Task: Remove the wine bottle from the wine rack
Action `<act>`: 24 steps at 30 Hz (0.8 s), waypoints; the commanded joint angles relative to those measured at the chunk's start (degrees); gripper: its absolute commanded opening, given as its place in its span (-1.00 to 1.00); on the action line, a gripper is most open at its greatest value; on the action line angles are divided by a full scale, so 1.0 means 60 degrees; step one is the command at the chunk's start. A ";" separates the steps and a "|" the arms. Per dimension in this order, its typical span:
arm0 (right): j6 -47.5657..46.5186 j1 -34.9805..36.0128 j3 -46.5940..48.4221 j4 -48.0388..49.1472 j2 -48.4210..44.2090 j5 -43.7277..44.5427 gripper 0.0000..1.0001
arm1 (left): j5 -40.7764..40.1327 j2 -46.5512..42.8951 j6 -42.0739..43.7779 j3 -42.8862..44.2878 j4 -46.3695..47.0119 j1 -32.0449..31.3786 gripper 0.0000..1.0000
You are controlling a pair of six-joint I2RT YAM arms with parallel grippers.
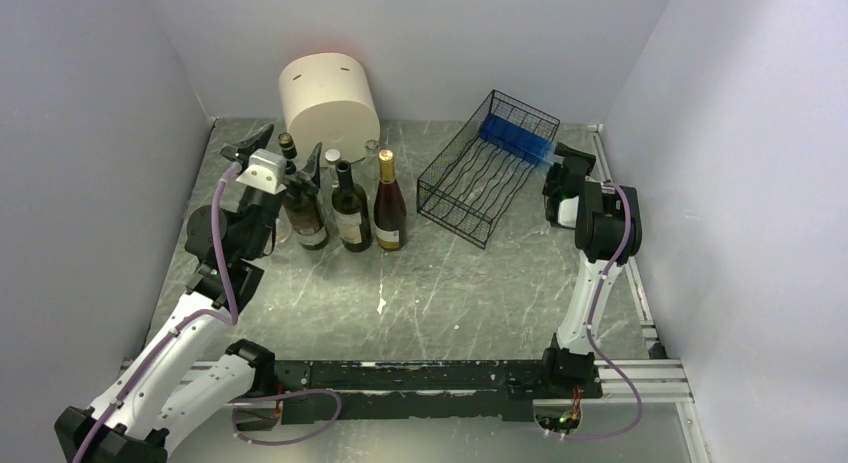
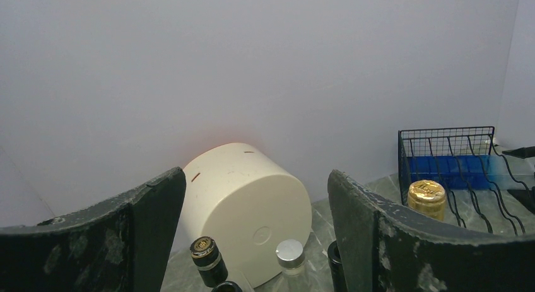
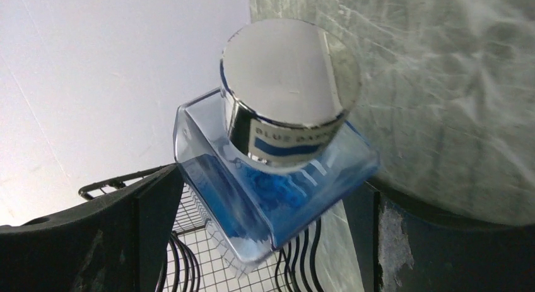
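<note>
The black wire-mesh wine rack [image 1: 480, 183] stands at the back right, tilted. A blue square bottle [image 1: 515, 138] with a silver cap lies across its far end. My right gripper [image 1: 565, 165] is open at the bottle's cap end. In the right wrist view the blue bottle [image 3: 277, 185] fills the gap between the spread fingers of my right gripper [image 3: 262, 178], with the silver cap [image 3: 290, 77] facing the camera and the rack wires [image 3: 189, 254] below. My left gripper [image 1: 283, 155] is open and empty, raised over the standing bottles. It is also open in its own view [image 2: 255, 173].
A cream cylinder [image 1: 328, 95] lies at the back left. Several upright wine bottles stand in front of it, among them a gold-capped one [image 1: 390, 208] and a dark one [image 1: 350, 213]. Walls close in the back and both sides. The rack also shows in the left wrist view [image 2: 454, 140].
</note>
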 commanded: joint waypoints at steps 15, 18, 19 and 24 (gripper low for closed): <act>0.1263 0.0046 0.2369 -0.4983 0.0722 0.0251 0.99 | 0.0314 0.0038 -0.0132 0.0083 0.0202 -0.0057 0.74; 0.1454 0.0046 0.2253 -0.4625 0.0760 0.0081 1.00 | 0.0279 0.0024 -0.0132 0.0072 0.0212 -0.0057 0.74; 0.1471 0.0035 0.2179 -0.4487 0.0767 0.0034 1.00 | 0.0288 0.0024 -0.0132 0.0068 0.0218 -0.0053 0.74; 0.1225 0.0031 0.1688 -0.3885 0.0515 -0.0018 0.64 | 0.0281 0.0016 -0.0117 0.0069 0.0202 -0.0055 0.74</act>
